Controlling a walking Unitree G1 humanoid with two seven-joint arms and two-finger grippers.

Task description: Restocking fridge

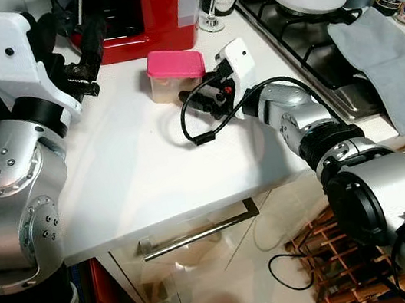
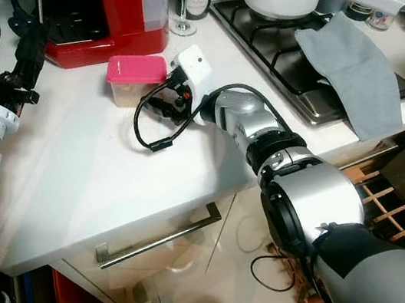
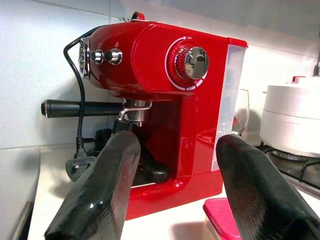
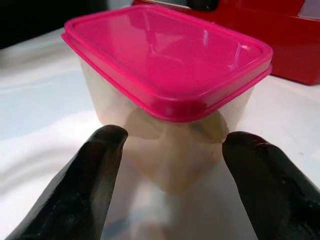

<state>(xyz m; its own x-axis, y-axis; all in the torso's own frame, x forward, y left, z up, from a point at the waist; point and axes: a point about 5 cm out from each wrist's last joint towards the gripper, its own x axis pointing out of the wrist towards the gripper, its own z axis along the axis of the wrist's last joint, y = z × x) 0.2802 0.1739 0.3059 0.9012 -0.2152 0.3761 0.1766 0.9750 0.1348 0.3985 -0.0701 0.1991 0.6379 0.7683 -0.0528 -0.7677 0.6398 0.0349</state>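
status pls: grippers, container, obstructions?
Right gripper open, fingers flanking the translucent pink-lidded container, not touching. Left gripper open, raised toward the red espresso machine. Nothing between right gripper and container.

Both eye views look down from the head onto the white worktop (image 1: 151, 168), sharing the pink-lidded tub (image 1: 175, 72), red coffee machine (image 2: 106, 16) and hob (image 2: 287, 52). Left wrist cam faces the coffee machine side-on, fairly near, w/ the tub at its edge. Right wrist cam sits low, v. close to the tub
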